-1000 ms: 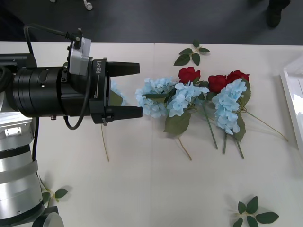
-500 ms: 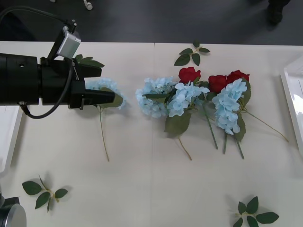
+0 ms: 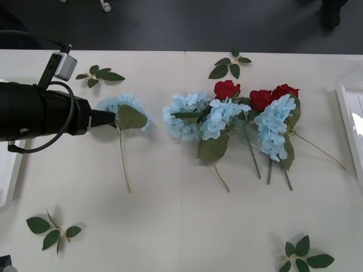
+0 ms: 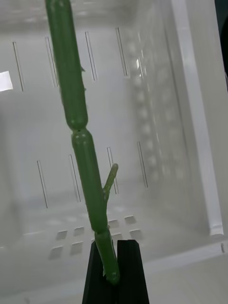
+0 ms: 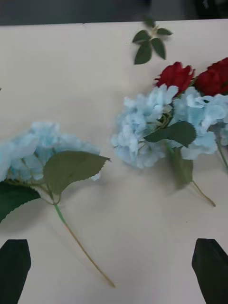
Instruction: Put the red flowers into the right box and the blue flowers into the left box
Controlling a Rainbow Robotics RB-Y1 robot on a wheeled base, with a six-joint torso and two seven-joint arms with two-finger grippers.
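Note:
One blue flower [image 3: 122, 106] lies apart on the table's left half, and my left gripper [image 3: 109, 118] sits just left of its head. In the left wrist view that gripper [image 5: 113, 244] is open, with the flower [image 5: 45, 147] in front of its fingers. More blue flowers [image 3: 224, 116] and three red flowers [image 3: 226, 89] lie mixed in a bunch at centre right. My right gripper [image 4: 114, 273] is shut on a thick green stem [image 4: 78, 123] over the inside of the white right box [image 4: 190, 118]. The stem's head is out of view. The left box [image 3: 7, 170] shows at the left edge.
Loose green leaf sprigs lie at the back left [image 3: 101, 75], back centre [image 3: 229, 65], front left [image 3: 52, 229] and front right [image 3: 303, 255]. The right box's rim [image 3: 347, 107] shows at the table's right edge. A seam runs down the tabletop's middle.
My left arm has drawn back to the left and away from the camera, uncovering the lone blue flower. The flowers on the table have not moved.

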